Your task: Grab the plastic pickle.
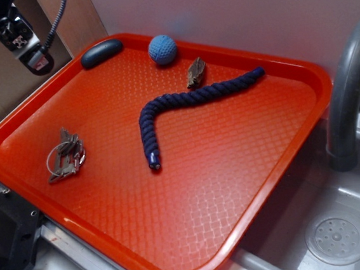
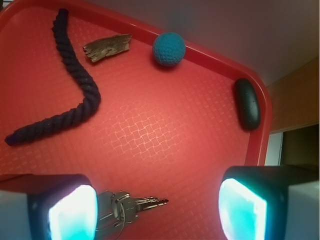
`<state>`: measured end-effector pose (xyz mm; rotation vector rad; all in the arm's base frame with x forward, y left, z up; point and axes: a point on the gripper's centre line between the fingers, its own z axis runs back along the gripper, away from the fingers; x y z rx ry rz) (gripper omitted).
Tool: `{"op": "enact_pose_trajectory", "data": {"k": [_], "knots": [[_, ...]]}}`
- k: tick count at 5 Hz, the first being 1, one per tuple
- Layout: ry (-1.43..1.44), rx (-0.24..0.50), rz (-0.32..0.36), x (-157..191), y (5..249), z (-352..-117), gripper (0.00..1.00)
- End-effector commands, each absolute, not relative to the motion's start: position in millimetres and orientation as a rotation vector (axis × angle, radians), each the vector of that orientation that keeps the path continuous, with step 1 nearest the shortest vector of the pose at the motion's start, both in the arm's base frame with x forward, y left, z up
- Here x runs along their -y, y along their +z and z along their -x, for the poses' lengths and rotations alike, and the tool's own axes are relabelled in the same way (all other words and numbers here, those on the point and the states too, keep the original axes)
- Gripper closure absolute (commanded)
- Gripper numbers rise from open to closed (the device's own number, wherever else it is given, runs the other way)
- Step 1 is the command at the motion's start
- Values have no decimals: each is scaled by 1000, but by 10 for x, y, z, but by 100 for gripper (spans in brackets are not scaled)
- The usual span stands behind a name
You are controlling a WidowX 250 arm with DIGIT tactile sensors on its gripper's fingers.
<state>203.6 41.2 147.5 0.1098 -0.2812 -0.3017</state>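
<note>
I see the plastic pickle (image 2: 247, 104) lying against the rim in a corner of the red tray (image 1: 173, 193), a short way from the blue knitted ball (image 2: 169, 49). My gripper (image 2: 157, 207) hangs spread wide, holding nothing, above the keys (image 2: 122, 209), well apart from the pickle. The navy rope (image 1: 190, 105) lies mid-tray.

No readable text anywhere here, honestly. The red tray (image 1: 280, 183) only has a molded crosshatch texture, no logo or numbers. The keys (image 2: 122, 207) might have stamping, but they're too blurry and small to make out.
</note>
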Motion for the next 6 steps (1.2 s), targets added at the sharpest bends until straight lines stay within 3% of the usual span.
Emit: {"op": "enact_pose_trajectory", "data": {"k": [1,2,3,4,6], "knots": [[-300,297,-128,-424,1530,-2098,0],[-302,304,-145,-642,1322,-2264,0],[-337,274,-115,-805,1102,-2423,0],[-350,257,-146,-859,926,-2606,0],[-455,247,-160,-878,773,-3010,0]]}}
